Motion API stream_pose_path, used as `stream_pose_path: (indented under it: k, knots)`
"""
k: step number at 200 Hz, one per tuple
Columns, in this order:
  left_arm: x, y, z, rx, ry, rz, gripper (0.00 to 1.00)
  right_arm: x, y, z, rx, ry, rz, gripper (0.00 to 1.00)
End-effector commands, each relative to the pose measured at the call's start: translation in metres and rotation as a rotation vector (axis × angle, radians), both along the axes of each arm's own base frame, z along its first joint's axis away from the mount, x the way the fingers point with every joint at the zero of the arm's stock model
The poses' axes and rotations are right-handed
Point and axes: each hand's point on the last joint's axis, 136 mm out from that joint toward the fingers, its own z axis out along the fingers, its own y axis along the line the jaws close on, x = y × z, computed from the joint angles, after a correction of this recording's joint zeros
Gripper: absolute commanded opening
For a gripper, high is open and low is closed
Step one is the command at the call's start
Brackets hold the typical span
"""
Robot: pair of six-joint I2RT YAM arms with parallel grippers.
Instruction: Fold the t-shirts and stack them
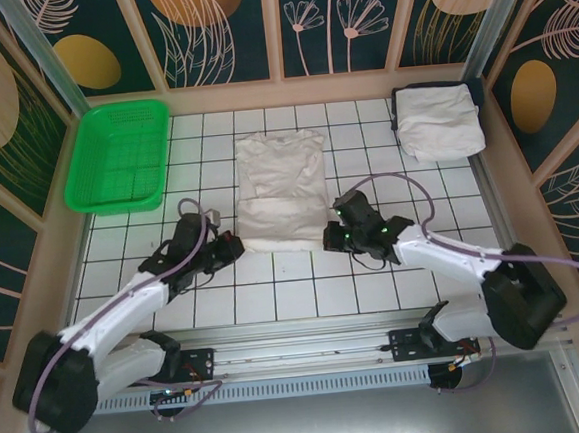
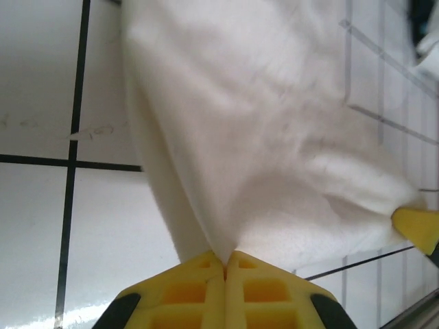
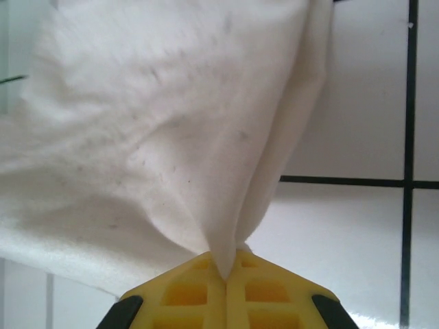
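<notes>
White tiled table (image 1: 276, 300) with black grid lines, closed in by dark panels with painted leaves. At far left, green mesh basket (image 1: 119, 155), nothing visible inside. At far right corner, folded t-shirt (image 1: 439, 122), lying as a compact packet, well apart from both arms. In the centre, middle t-shirt (image 1: 282, 182), spread lengthwise away from the arm bases, sides turned in to give a long narrow strip, near hem just between the two grippers.

Left gripper (image 1: 238, 249): placed at the near left corner of the strip. From its wrist camera, yellow fingertips (image 2: 195, 291) pressed together, a peak of white cloth coming out of the seam between them; so, closed on the middle t-shirt. Right gripper (image 1: 328, 237): placed at the near right corner, with the same look from its own wrist camera, yellow fingertips (image 3: 195, 295) clamped on a pinch of the same cloth.

Step in hand, as a judgement: the crosswise fold of the strip, both near corners taken and ready to travel. Not yet done: hem over toward the collar end.

Next move, probably: raising both corners together at equal height, carrying them forward over the strip, laying the hem down with edges matched, then letting go. Needs even pull from both sides, otherwise a skewed fold. After that, transfer onto the folded t-shirt for the stack.
</notes>
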Motion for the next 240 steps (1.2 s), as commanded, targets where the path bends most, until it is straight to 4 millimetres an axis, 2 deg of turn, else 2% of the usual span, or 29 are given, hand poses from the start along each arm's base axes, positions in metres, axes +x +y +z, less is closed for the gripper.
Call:
stream_pose_path:
  k: [1,32,51,78,91,99,101,105,125,156,183,197,199,205,240]
  knots:
    - [0.005,0.005,0.030,-0.009,-0.030,0.044,0.00,-0.002,0.000,0.032,0.033,-0.020,-0.014,0.00]
    - [0.029,-0.006,0.079,-0.049,-0.143,0.042,0.00,0.015,0.011,0.080,0.073,-0.106,0.001,0.00]
    - [0.048,-0.011,0.101,-0.042,-0.203,0.055,0.00,0.037,0.011,0.097,0.080,-0.143,-0.012,0.00]
    - [0.082,-0.015,0.115,-0.012,-0.234,0.067,0.00,0.074,0.010,0.101,0.069,-0.148,-0.027,0.00]
    - [0.098,-0.014,0.113,-0.018,-0.227,0.072,0.00,0.090,0.009,0.098,0.059,-0.143,-0.033,0.00]
    - [0.106,-0.012,0.105,-0.017,-0.214,0.071,0.00,0.099,0.009,0.094,0.052,-0.132,-0.034,0.00]
    - [0.111,-0.012,0.114,-0.026,-0.231,0.075,0.00,0.100,0.010,0.094,0.052,-0.131,-0.031,0.00]
    - [0.116,-0.010,0.116,-0.026,-0.235,0.081,0.00,0.102,0.012,0.091,0.047,-0.126,-0.027,0.00]
    - [0.140,-0.007,0.110,-0.022,-0.227,0.082,0.00,0.128,0.003,0.089,0.029,-0.135,-0.061,0.00]
    - [0.171,-0.012,0.086,-0.018,-0.171,0.050,0.00,0.157,0.001,0.091,0.027,-0.144,-0.076,0.00]
    - [0.195,-0.006,0.062,0.000,-0.124,0.051,0.00,0.181,-0.002,0.080,0.028,-0.124,-0.085,0.00]
    - [0.206,-0.001,0.060,0.004,-0.125,0.055,0.00,0.193,-0.004,0.069,0.029,-0.103,-0.088,0.00]
    - [0.209,0.000,0.052,0.010,-0.109,0.056,0.00,0.195,-0.005,0.068,0.030,-0.101,-0.088,0.00]
    - [0.215,0.002,0.044,0.014,-0.096,0.059,0.00,0.200,-0.005,0.063,0.032,-0.092,-0.087,0.00]
    - [0.248,0.001,0.028,0.018,-0.068,0.031,0.00,0.232,-0.001,0.052,0.057,-0.082,-0.080,0.00]
